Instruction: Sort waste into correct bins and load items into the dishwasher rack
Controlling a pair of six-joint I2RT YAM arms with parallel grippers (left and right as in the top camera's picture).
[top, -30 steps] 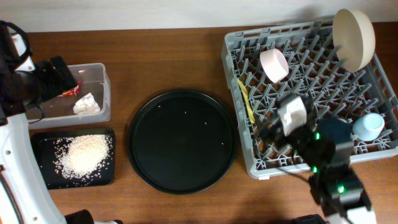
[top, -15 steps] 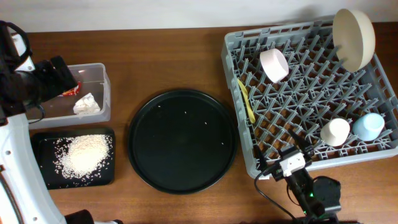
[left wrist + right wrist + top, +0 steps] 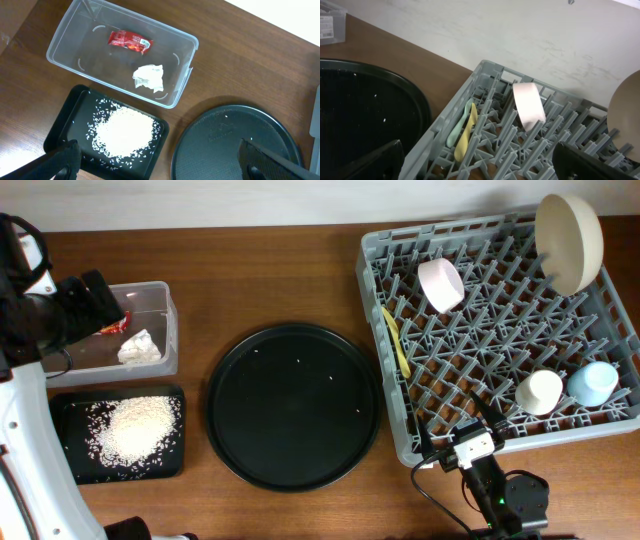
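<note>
The grey dishwasher rack holds the cream plate-bowl, the pinkish-white bowl, the yellow utensil, the white cup and the light blue cup. The clear tub holds the red sauce packet and the tissue wad. The black rectangular tray holds the rice. My left gripper is open and empty, high above the bins. My right gripper is open and empty at the rack's front left corner.
The large round black tray lies between the bins and the rack, with a few stray grains on it. My right arm is at the table's front edge. My left arm hangs over the clear tub's left side.
My right gripper let go of the white cup beside the blue cup and drew back out of the rack to the front edge. The left arm has not moved.
</note>
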